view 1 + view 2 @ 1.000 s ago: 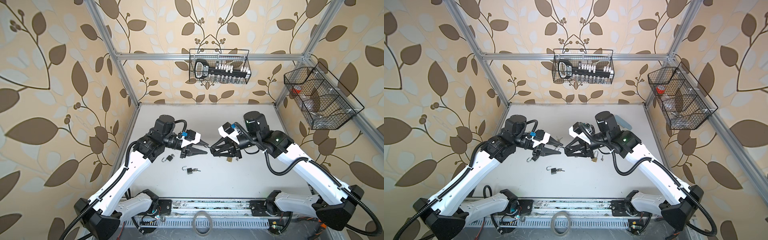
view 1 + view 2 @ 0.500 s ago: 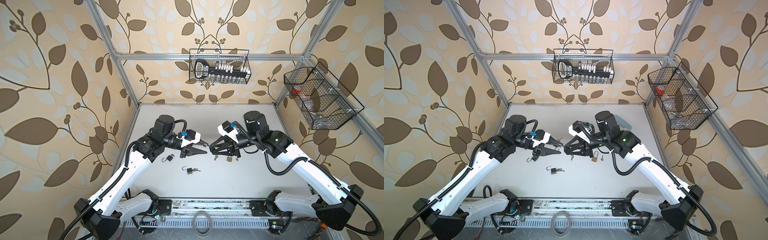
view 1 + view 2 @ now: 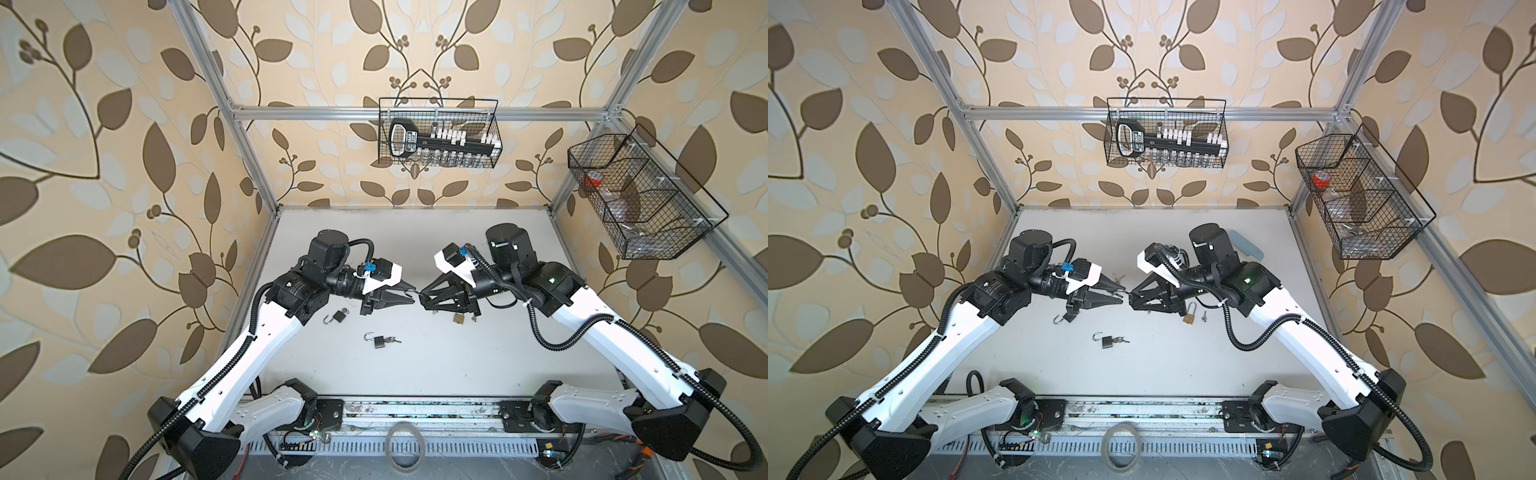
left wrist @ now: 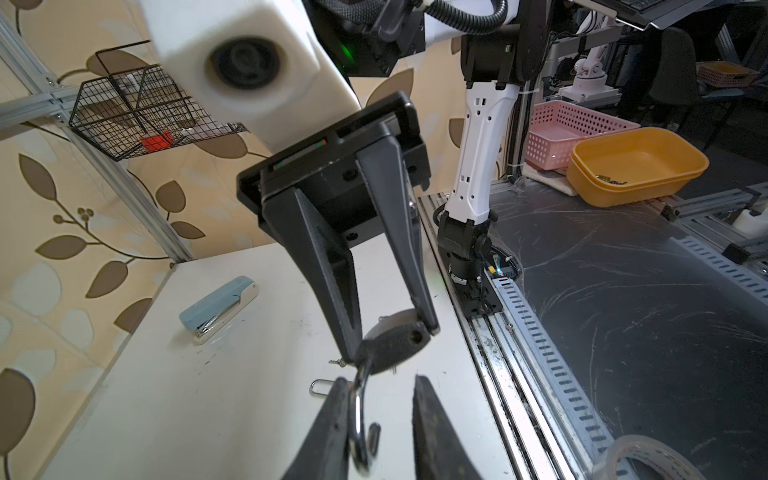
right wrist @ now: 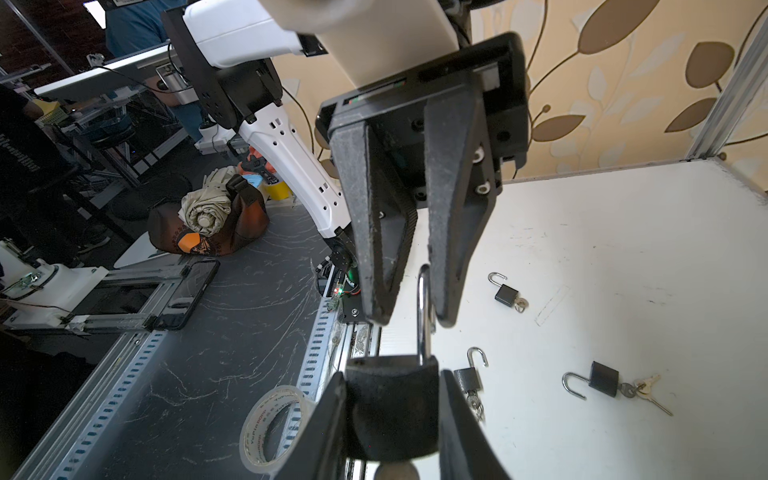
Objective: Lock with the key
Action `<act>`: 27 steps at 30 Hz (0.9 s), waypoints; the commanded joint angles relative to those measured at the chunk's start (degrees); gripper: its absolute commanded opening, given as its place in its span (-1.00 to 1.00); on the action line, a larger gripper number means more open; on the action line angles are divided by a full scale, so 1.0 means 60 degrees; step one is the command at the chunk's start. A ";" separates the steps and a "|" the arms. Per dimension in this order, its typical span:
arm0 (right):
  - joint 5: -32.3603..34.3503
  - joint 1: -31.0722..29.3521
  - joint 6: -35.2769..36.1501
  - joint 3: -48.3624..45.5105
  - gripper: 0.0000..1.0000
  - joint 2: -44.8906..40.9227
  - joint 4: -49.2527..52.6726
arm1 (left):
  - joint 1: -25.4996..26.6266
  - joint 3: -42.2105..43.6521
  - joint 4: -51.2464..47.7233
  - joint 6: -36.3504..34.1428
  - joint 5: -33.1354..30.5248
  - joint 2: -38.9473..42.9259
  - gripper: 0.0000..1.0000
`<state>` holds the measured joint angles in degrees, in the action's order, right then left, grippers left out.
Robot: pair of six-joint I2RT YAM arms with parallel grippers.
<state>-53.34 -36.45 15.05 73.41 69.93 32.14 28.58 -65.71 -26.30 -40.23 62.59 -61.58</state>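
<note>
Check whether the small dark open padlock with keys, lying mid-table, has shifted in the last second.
No. The dark padlock keeps the same place in both top views, equally far from the brass padlock and the white table's front edge.

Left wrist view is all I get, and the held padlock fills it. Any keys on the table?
Observer: Yes. Both top views show an open black padlock with keys at its base, lying in front of the left gripper.
Operator: Other locks?
Observer: A brass padlock lies on the table just in front of the right gripper.
Operator: How is the right gripper holding the body?
Observer: In the right wrist view, the held padlock is clamped by its side edges between the right gripper's fingers. Its shackle points into the left gripper.
</note>
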 commanded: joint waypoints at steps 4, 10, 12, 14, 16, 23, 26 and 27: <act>-0.0034 0.0021 0.0252 -0.0197 -1.00 -0.0083 0.0173 | 0.0096 -0.0107 0.0235 -0.0206 0.0101 0.0229 -0.47; 0.0013 0.0017 0.0244 -0.0197 -1.00 -0.0112 0.0151 | 0.0099 -0.0083 0.0236 -0.0224 0.0086 0.0244 -0.59; 0.0026 0.0021 0.0220 -0.0201 -1.00 -0.0138 0.0109 | 0.0100 -0.0086 0.0211 -0.0227 0.0086 0.0244 -0.63; 0.0022 0.0013 0.0165 -0.0200 -1.00 -0.0174 0.0049 | 0.0092 -0.0086 0.0196 -0.0232 0.0072 0.0244 -0.67; 0.0035 0.0022 0.0127 -0.0221 -1.00 -0.0227 -0.0071 | 0.0099 -0.0089 0.0162 -0.0238 0.0072 0.0244 -0.70; 0.0205 0.0024 -0.0114 -0.0276 -1.00 -0.0411 -0.0521 | 0.0090 -0.0220 0.0191 0.0220 -0.0071 0.0143 -1.00; 0.0468 0.0022 -0.0351 -0.0375 -1.00 -0.0560 -0.0927 | 0.0093 -0.0326 0.0271 0.0681 -0.0114 0.0120 -1.00; 0.0560 0.0010 -0.0428 -0.0411 -0.92 -0.0612 -0.1089 | 0.0087 -0.0319 0.0435 0.0949 -0.0140 0.0148 -1.00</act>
<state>-51.66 -36.51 13.96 71.59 68.27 30.46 28.58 -65.76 -24.82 -37.60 61.08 -61.52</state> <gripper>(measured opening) 0.294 0.059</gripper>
